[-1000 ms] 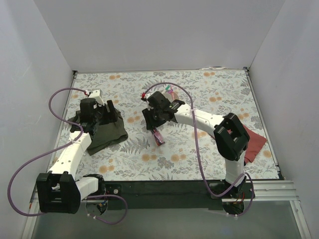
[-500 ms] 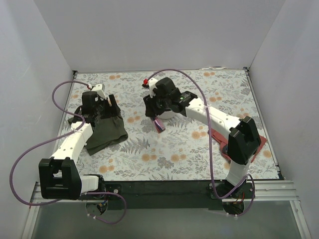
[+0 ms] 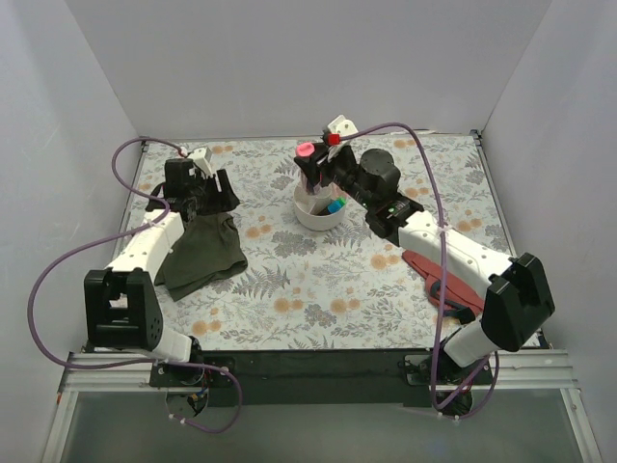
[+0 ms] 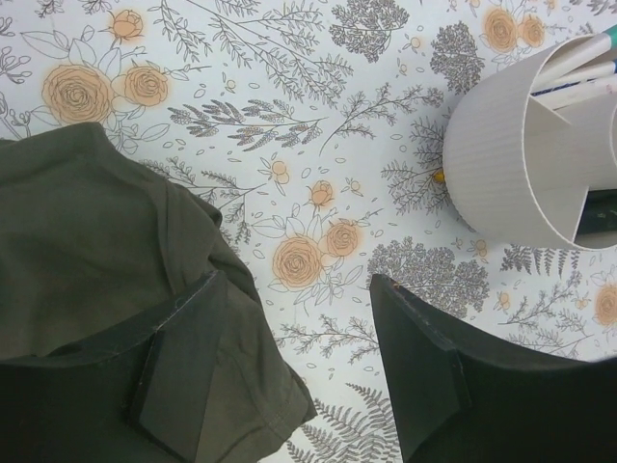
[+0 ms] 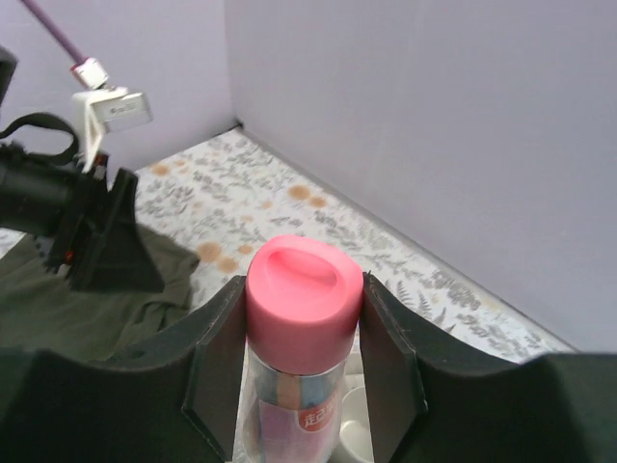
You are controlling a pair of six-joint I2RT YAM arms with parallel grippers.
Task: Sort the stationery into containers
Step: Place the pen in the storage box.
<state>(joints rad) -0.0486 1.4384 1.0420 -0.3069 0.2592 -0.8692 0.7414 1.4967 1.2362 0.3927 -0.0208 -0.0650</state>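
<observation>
My right gripper point(image 3: 307, 166) is shut on the stubby pink tube point(image 5: 303, 328), held upright with its pink cap point(image 3: 305, 149) up, high above the round off-white bowl point(image 3: 310, 219). The bowl holds white pens and a blue-ended highlighter point(image 3: 335, 205). In the left wrist view the bowl point(image 4: 511, 164) is at the upper right, with white pens point(image 4: 578, 68) inside. My left gripper point(image 3: 214, 189) is open and empty, low over the table at the olive cloth's far edge.
A dark olive cloth point(image 3: 202, 253) lies at the left, and also shows in the left wrist view point(image 4: 106, 270). A red cloth point(image 3: 453, 280) lies at the right under my right arm. Grey walls close in the floral table on three sides.
My right gripper has carried the pink tube from low over the table's middle up and back to above the bowl, which is now uncovered. My left gripper has moved farther back along the olive cloth.
</observation>
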